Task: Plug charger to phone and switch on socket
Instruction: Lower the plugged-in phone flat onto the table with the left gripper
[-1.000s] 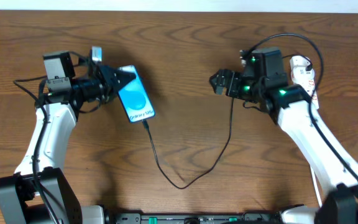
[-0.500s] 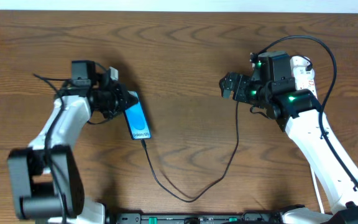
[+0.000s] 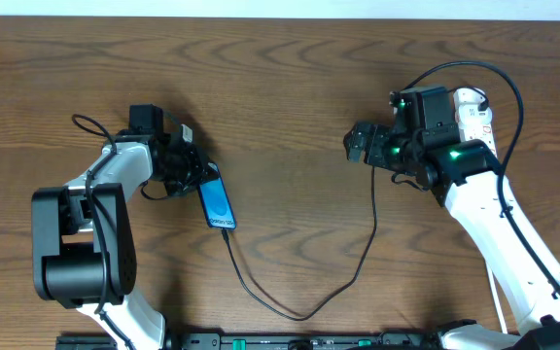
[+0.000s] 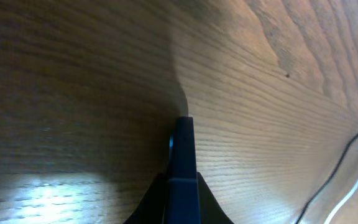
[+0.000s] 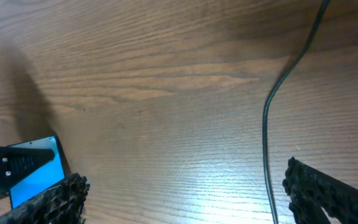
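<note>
The phone (image 3: 218, 201), blue-screened, is tipped up on its long edge left of centre, with my left gripper (image 3: 200, 177) shut on its upper end. In the left wrist view the phone (image 4: 183, 146) shows edge-on between the closed jaws of the left gripper (image 4: 182, 190). The charger (image 3: 299, 313), a thin black cable, meets the phone's lower end, loops toward the front and rises to my right arm. My right gripper (image 3: 357, 143) hangs open above the wood, beside the charger (image 5: 265, 127). The socket (image 3: 475, 115) is half hidden behind the right arm.
The right wrist view shows the phone (image 5: 37, 175) far off at lower left, with the thin black cable running over the wood between the two fingers of the right gripper (image 5: 185, 200). A black arm cable (image 3: 474, 66) arches over the socket. The table's far edge (image 3: 280, 17) runs along the top.
My left gripper lowered the phone and carried it toward the front, tipping it further onto its edge. The cable loop slid toward the front with it. The right gripper drifted slightly right and stayed open.
</note>
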You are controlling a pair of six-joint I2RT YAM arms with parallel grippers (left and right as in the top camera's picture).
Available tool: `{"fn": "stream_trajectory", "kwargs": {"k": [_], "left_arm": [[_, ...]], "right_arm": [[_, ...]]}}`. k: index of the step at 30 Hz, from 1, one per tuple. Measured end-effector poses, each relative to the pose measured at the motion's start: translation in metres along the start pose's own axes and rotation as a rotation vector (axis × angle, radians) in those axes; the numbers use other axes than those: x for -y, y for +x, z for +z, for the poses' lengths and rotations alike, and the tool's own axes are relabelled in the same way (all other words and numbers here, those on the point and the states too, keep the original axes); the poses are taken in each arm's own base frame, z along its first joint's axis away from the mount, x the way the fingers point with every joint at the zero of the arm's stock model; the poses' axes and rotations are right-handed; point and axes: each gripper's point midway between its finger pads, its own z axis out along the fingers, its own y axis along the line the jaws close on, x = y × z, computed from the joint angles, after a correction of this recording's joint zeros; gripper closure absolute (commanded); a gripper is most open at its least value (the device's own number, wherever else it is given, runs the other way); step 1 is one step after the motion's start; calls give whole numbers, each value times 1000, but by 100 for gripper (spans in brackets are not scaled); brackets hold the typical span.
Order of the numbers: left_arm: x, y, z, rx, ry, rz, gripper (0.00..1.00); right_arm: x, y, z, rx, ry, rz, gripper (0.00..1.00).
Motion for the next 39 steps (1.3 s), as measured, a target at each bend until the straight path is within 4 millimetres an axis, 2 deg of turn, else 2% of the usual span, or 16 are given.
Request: {"fn": "stream_trajectory", "kwargs": {"k": [32, 34, 36, 39], "left_arm": [[-17, -19, -7, 99, -140, 44, 92], [-17, -19, -7, 99, -141, 44, 78], [-21, -20, -8, 108, -166, 38, 72], [-24, -21, -9, 115, -182, 39, 68]], "right_arm": [[2, 15, 0, -62, 6, 5, 1], [4, 18, -1, -75, 13, 0, 1], [6, 21, -1, -88, 20, -3, 1], [8, 25, -1, -104, 28, -9, 1]]}}
